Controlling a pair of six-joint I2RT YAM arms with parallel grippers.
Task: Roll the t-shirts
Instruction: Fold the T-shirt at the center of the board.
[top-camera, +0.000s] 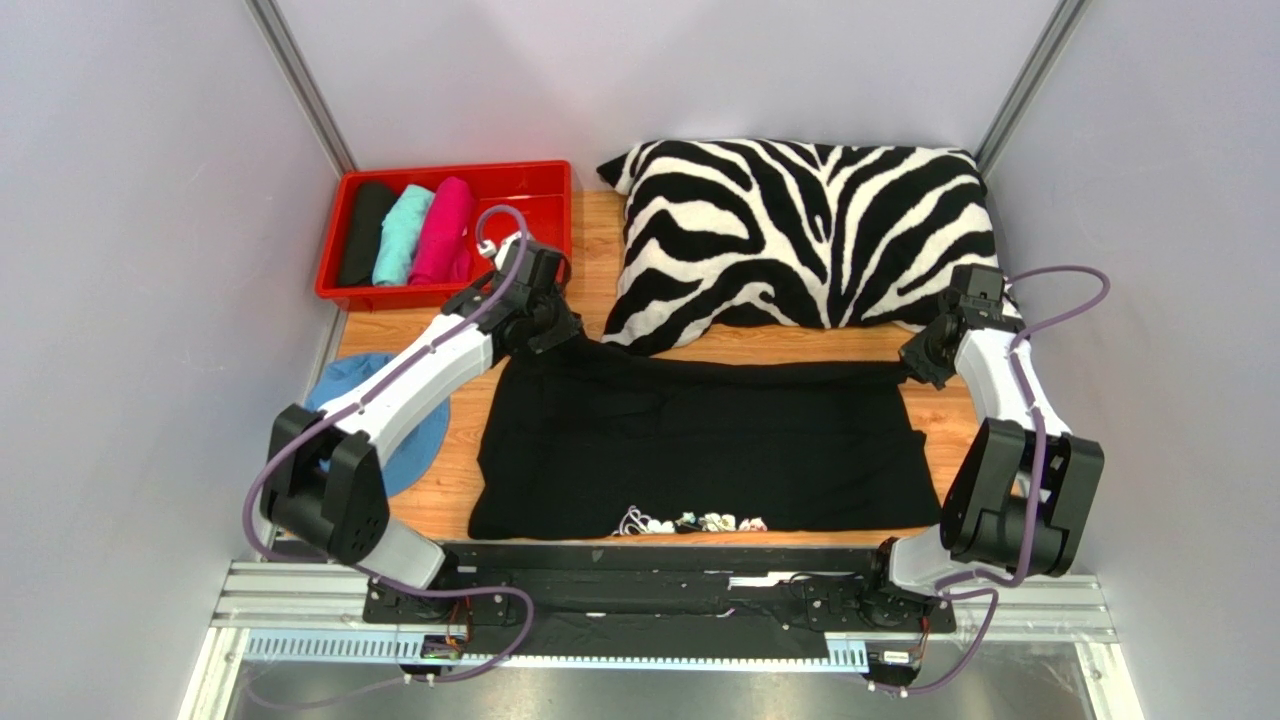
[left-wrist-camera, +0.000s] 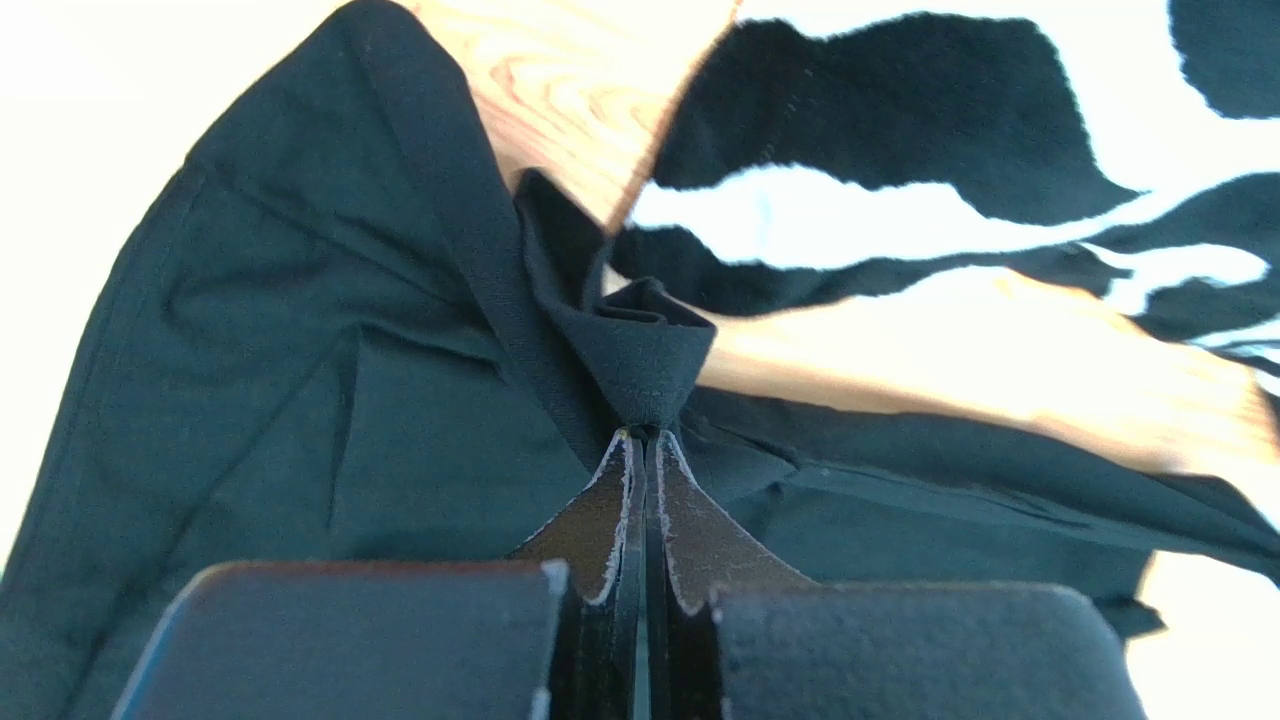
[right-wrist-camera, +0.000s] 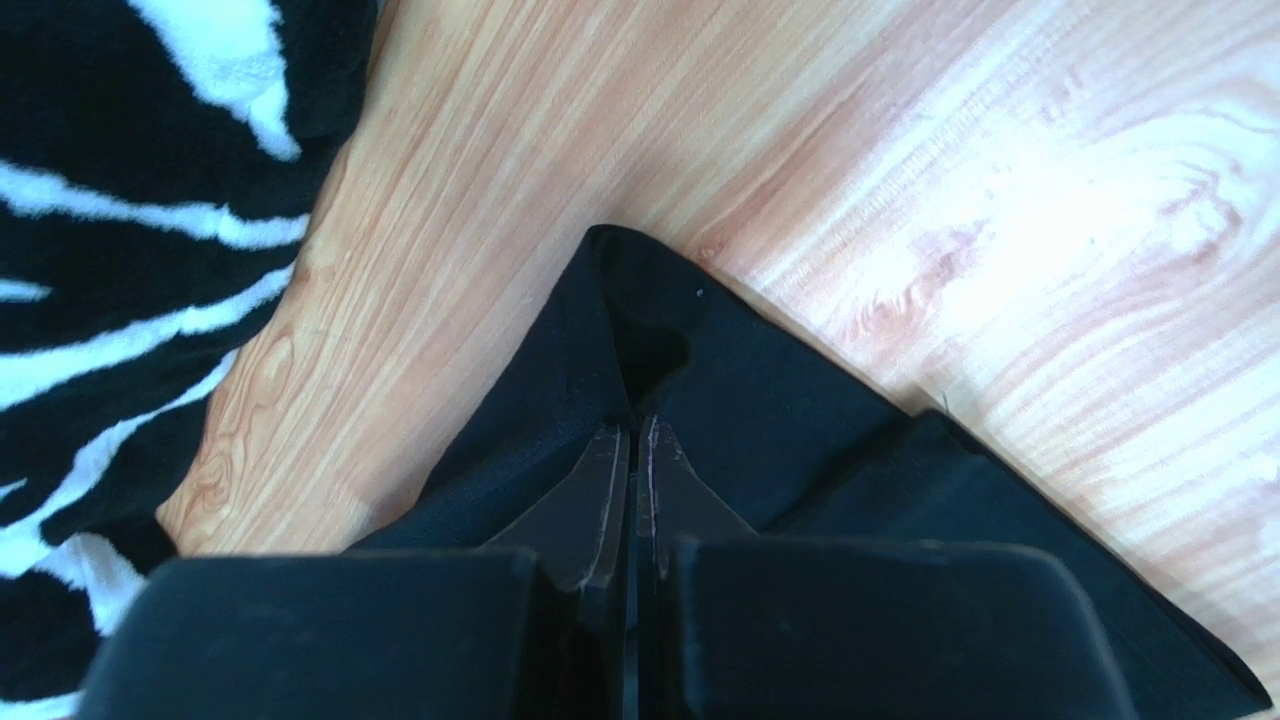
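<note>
Bottom centre of the top view: we note a small white print (top-camera: 691, 522) at the near edge of the large black t-shirt (top-camera: 699, 443); we cannot read it. The shirt lies flat mid-frame on the wooden table (top-camera: 594, 263). A blue cloth item at the left is partly under the left arm.

The left gripper (left-wrist-camera: 643, 438), jaws pressed together, pinches the shirt's upper-left corner. The right gripper (right-wrist-camera: 633, 432) pinches the upper-right corner the same way.

Just beyond lies the zebra pillow (top-camera: 796, 225). Upper left, a red bin (top-camera: 451, 170) holds the rolled black tee (top-camera: 365, 233), teal tee (top-camera: 403, 233) and pink tee (top-camera: 445, 230).

Cameras: one overhead, two wrist-mounted.
The whole table (top-camera: 812, 342) is seen from above the near edge, facing far; each wrist view is held close over a far corner of the black t-shirt (top-camera: 691, 435), the zebra pillow (top-camera: 796, 225) being shared by all.
</note>
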